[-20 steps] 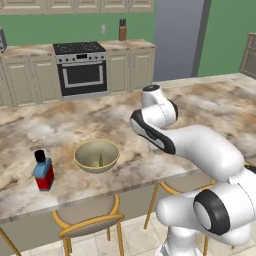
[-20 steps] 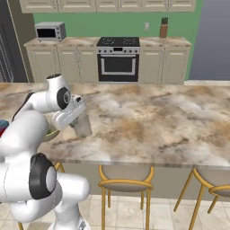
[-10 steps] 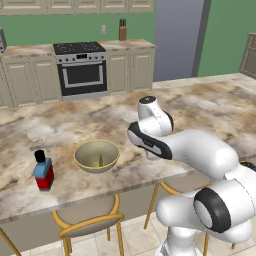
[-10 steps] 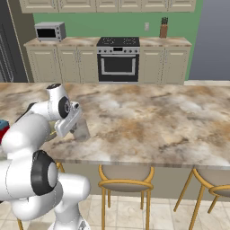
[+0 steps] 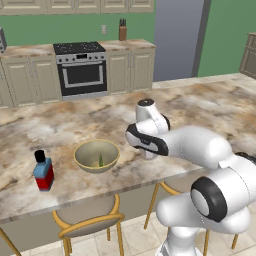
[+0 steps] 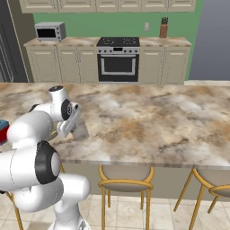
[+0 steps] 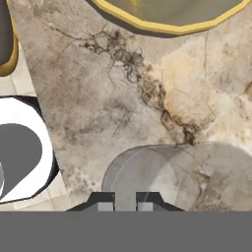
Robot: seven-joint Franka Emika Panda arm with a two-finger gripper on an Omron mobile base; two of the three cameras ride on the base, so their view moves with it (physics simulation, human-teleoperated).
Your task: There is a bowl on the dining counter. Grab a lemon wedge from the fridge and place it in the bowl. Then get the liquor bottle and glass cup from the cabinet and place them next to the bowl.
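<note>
Green kitchen walls and a steel range back the marbled surface (image 5: pixel 70 125), where the bowl (image 5: pixel 97 156) sits with a lemon wedge (image 5: pixel 100 160) inside and the liquor bottle (image 5: pixel 43 170) stands beyond the bowl from the hand (image 7: pixel 125 204). Judging by this, the last step is under way: setting the glass cup (image 7: pixel 147 174) down beside the bowl. Fingers look pinched narrow on the cup's rim, just below the hand. Next comes lowering gently, then letting go. The cup's base is in view, but whether it touches the surface I cannot tell
</note>
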